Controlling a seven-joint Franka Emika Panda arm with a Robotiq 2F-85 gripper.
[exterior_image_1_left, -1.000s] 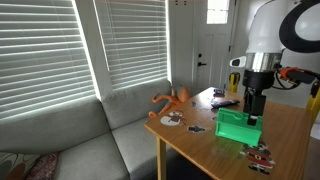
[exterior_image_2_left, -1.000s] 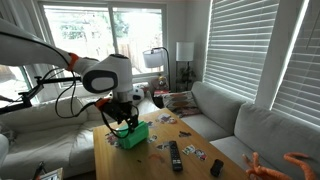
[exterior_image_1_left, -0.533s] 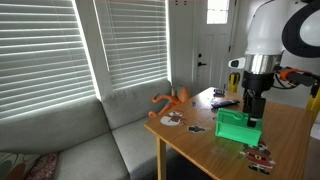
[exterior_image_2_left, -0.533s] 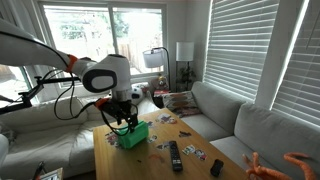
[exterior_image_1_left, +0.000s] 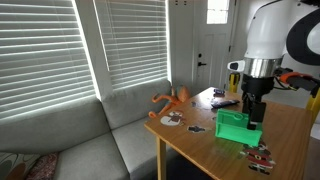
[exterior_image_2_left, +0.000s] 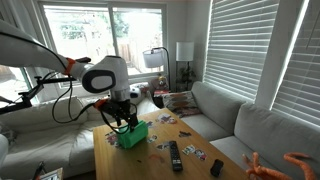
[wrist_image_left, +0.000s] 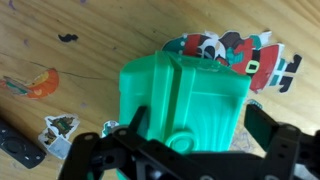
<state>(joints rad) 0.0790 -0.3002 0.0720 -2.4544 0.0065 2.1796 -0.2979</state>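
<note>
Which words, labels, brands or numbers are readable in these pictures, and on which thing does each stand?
No text can be read anywhere.
On the green box: plain, no label shows.
On the picture stickers lying on the table: drawings only, no legible letters.
On the remote control: buttons too small to read.

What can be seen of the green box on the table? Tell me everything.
The green box looks like moulded plastic, bright green, with ribbed walls and rounded corners. It stands on the wooden table, close to a colourful cut-out figure. The open jaws straddle it from above; whether they touch it cannot be told.
</note>
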